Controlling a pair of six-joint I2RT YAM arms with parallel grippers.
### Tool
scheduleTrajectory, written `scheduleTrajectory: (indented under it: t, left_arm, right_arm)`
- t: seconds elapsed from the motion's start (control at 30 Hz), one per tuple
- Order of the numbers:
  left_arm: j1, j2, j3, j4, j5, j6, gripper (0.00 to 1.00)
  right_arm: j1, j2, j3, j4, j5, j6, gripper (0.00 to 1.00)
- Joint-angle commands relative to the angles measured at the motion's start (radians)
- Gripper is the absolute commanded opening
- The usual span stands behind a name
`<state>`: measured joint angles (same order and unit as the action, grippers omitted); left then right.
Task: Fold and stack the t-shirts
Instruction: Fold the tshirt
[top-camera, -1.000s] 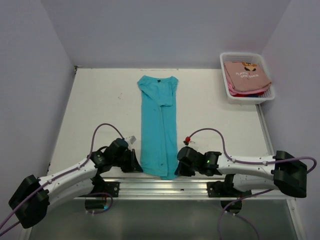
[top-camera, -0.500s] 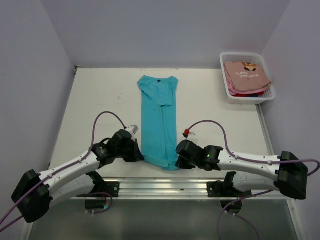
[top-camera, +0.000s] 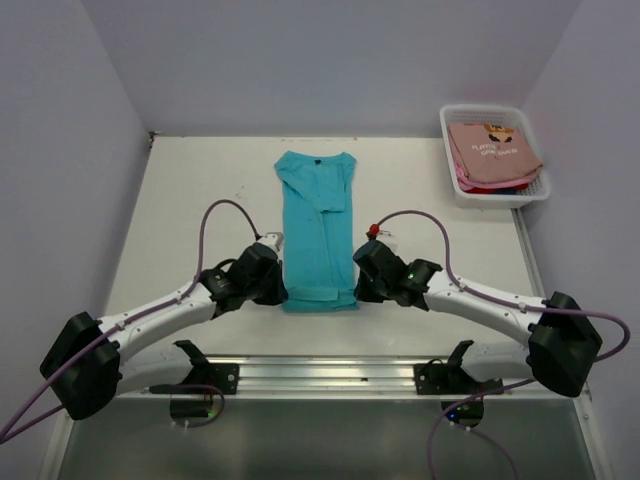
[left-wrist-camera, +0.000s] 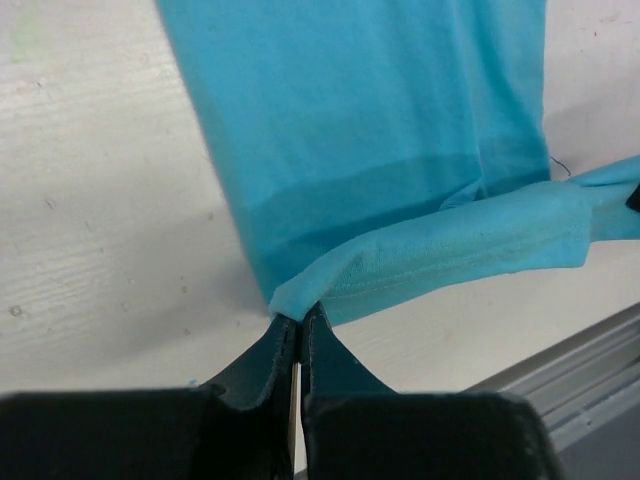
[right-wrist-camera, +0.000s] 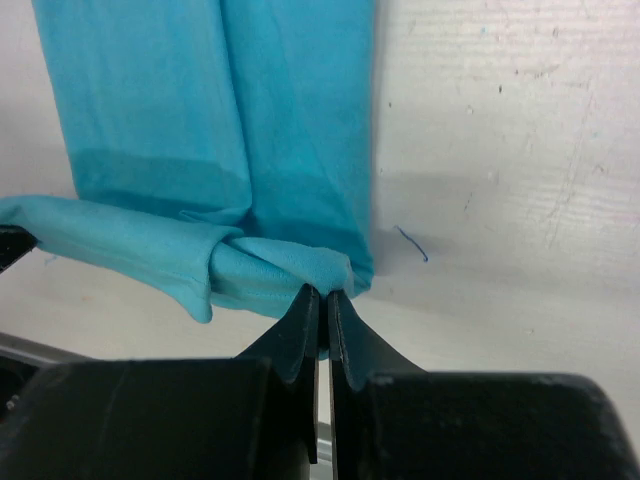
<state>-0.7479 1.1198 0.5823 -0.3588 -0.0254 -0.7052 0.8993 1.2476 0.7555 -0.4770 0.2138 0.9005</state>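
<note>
Seen from above, the teal shirt (top-camera: 317, 225) lies lengthwise in the middle of the desk (top-camera: 190, 200), folded into a narrow strip with its collar at the far end and its near hem doubled back over the cloth. The left gripper (top-camera: 278, 291) sits at the hem's left corner and the right gripper (top-camera: 357, 289) at its right corner, but here the wrists hide the fingertips. The wrist views show them. In the left one, the jaws are pinched tight on the corner of the hem, which curls up off the desk, its stitched seam visible. In the right one, the jaws are likewise clamped on a bunched corner of the cloth, and a small blue mark (right-wrist-camera: 411, 243) shows on the desk just beside the shirt. Only the top view takes in the white basket (top-camera: 450, 135) at the desk's far right corner, well apart from the arms, with a pink shirt (top-camera: 492, 152) lying on top inside it.
</note>
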Motion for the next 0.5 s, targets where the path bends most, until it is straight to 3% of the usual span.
scheduleTrajectory:
  t: [0.0, 0.47]
  left_arm:
    - [0.015, 0.046, 0.056, 0.047, -0.114, 0.056, 0.0]
    - [0.179, 0.215, 0.165, 0.201, -0.113, 0.165, 0.0]
  right_arm:
    - [-0.046, 0.083, 0.089, 0.04, 0.006, -0.121, 0.0]
    - [-0.12, 0.354, 0.341, 0.074, -0.014, -0.27, 0.0]
